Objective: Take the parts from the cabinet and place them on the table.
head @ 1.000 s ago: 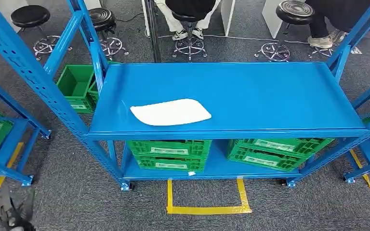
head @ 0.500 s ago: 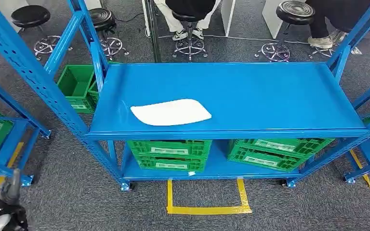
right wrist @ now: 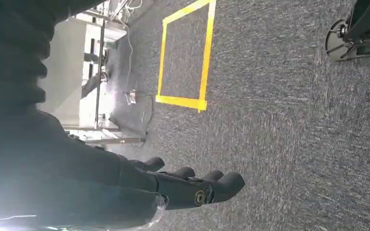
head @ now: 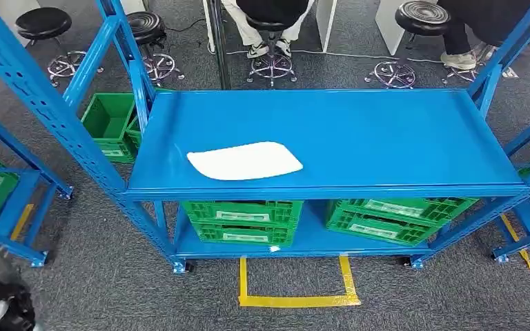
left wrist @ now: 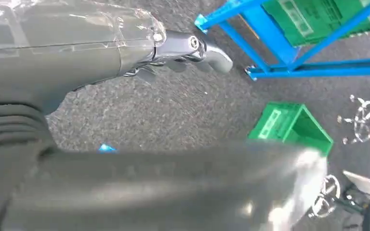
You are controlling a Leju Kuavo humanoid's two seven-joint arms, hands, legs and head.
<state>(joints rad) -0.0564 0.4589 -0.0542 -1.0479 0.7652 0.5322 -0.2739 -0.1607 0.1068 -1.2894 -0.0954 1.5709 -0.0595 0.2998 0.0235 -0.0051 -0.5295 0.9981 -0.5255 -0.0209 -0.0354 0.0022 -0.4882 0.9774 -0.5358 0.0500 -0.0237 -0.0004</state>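
Plainly the white part (head: 245, 161) lies flat on the blue cabinet's top shelf (head: 386, 138), near its front left; it looks thin, light and probably stiff, so a pinch at its overhanging-free edge seems best. Both the left hand (left wrist: 192, 50) and right hand (right wrist: 192, 185) hang empty, fingers loosely apart.

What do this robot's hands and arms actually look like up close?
The left hand has grey metallic fingers with a round screw at the knuckle, behind a grey ribbed cover wrapped in clear plastic film. The right hand looks dark, with rounded fingertips and a similar round fastener.
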